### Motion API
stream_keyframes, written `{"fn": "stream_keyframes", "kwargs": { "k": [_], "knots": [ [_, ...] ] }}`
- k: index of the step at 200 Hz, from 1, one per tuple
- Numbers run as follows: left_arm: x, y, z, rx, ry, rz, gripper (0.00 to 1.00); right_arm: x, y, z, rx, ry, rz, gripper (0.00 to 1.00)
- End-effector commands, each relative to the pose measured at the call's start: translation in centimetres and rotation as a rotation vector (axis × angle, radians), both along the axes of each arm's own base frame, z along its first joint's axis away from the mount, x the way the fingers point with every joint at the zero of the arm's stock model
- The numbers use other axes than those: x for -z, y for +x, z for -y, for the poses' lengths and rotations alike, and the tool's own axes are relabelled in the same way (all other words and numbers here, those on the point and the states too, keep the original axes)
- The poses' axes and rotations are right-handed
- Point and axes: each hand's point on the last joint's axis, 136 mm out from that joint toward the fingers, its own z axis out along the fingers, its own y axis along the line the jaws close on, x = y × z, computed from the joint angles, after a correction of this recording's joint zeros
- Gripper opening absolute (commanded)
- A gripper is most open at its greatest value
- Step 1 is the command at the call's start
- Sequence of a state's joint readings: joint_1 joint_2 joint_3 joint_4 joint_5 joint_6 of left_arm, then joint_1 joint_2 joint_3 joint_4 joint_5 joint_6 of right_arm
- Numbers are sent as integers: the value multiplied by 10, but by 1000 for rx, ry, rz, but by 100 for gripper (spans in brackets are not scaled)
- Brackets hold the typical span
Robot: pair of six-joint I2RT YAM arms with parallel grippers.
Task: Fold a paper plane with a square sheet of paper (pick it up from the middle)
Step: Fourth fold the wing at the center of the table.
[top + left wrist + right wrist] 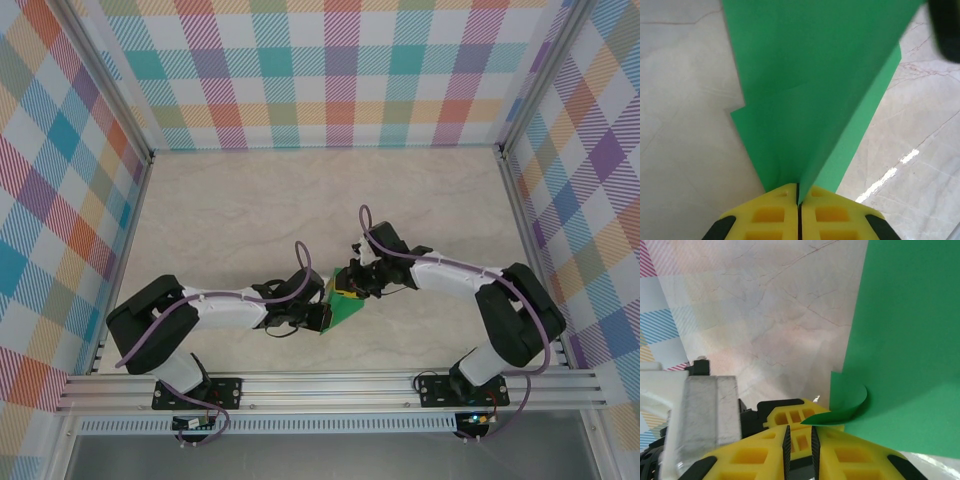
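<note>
The green sheet of paper [347,307] is folded into a layered, pointed shape and hangs just above the table between the two arms. My left gripper [328,315] is shut on it. In the left wrist view the yellow fingertips [785,200] pinch the fold where two green layers [815,75] meet. My right gripper [352,285] is at the paper's far side. In the right wrist view its gripper [799,427] stands narrowly open with nothing in the gap. A curled green flap [840,415] of the paper [910,340] rests over its right fingertip. Beyond it sits the left gripper's yellow finger [790,416].
The marble-patterned table [300,200] stretches away behind the arms. Plaid walls [340,70] close it in on three sides. An aluminium rail [330,385] carrying both arm bases runs along the near edge.
</note>
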State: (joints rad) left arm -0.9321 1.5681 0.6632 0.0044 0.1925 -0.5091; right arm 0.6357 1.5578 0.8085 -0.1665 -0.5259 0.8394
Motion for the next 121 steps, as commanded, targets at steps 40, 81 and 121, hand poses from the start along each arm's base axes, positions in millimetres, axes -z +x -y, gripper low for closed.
{"fn": "stream_keyframes", "kwargs": {
  "k": [40,81,121],
  "knots": [
    [3,1,1,12,-30,-14,7,12,7,-12,11,16,-14,20],
    [0,4,0,1,-44,-16,12,22,12,-7,32,-40,-18,18],
    [-2,2,-5,-3,-30,-16,17,26,17,-3,56,-71,-15,18]
  ]
}}
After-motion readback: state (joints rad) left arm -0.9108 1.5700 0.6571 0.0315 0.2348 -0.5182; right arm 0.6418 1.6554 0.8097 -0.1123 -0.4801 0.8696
